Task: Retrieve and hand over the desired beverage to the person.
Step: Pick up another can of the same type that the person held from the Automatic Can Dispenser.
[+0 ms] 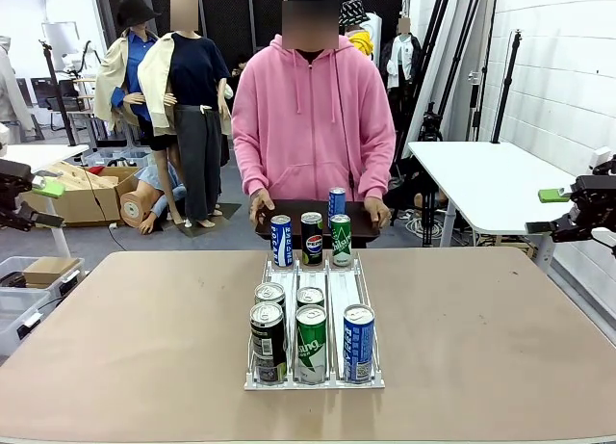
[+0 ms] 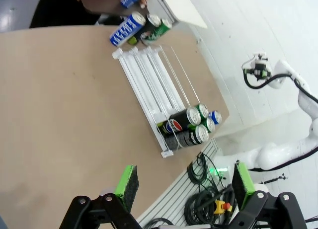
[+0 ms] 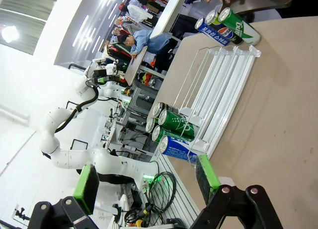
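Behind the front cans (image 1: 311,343) in the white wire can rack (image 1: 345,282), two silver-topped rear cans (image 1: 270,293) are being hidden below their lids. Past its far end, the tall blue can (image 1: 336,199) is being half covered by nearer cans (image 1: 314,240), and the legs of the pink-hooded person (image 1: 313,117) are being blocked by the brown tabletop (image 1: 125,348). Left and right of the rack, the black left gripper (image 1: 46,203) and right gripper (image 1: 547,213) are being cropped by picture edges.

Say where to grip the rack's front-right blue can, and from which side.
Probably its upper body, from above with the right end effector, closing on its near and far sides: the blue can stands upright, the green can crowds its left, and the lane behind it is empty.
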Robot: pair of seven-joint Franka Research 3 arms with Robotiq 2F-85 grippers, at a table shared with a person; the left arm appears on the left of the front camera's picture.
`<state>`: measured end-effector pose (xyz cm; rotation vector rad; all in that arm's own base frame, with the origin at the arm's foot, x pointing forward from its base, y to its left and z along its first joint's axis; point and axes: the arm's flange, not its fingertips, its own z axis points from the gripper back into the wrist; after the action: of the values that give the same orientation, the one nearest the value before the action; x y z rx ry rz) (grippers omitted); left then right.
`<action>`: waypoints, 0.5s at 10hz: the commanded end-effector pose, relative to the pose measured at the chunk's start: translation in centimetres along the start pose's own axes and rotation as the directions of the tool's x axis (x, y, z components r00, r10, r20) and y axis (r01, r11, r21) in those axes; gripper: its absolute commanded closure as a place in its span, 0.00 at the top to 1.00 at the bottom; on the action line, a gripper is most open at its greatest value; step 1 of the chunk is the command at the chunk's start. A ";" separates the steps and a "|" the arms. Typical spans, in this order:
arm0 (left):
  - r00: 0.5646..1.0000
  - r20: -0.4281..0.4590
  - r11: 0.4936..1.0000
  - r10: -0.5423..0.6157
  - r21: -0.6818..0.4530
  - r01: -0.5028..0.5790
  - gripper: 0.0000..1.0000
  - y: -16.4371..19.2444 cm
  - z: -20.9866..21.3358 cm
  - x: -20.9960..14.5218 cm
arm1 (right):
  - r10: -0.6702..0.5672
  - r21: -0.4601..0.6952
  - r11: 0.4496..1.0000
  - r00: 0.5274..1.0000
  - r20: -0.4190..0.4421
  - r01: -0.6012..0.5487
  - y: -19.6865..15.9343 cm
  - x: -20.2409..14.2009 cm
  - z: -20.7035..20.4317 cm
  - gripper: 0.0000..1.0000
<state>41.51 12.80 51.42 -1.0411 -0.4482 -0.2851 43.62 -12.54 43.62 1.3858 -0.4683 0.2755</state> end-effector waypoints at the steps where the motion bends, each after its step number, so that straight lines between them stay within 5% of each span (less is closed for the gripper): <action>1: 0.997 -0.071 0.999 0.018 0.039 -0.015 1.00 -2.1 -1.8 -0.4 | -0.009 -0.002 1.000 1.000 0.009 0.009 0.1 -0.1 -0.1 1.00; 5: 0.983 -0.180 0.995 0.026 0.100 -0.008 1.00 -5.0 -6.4 -0.3 | -0.009 -0.002 1.000 1.000 0.009 0.009 0.1 -0.1 -0.1 1.00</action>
<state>41.02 6.05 52.46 -0.9665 -0.3111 -0.3467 43.62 -12.51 43.62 1.3859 -0.4678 0.2758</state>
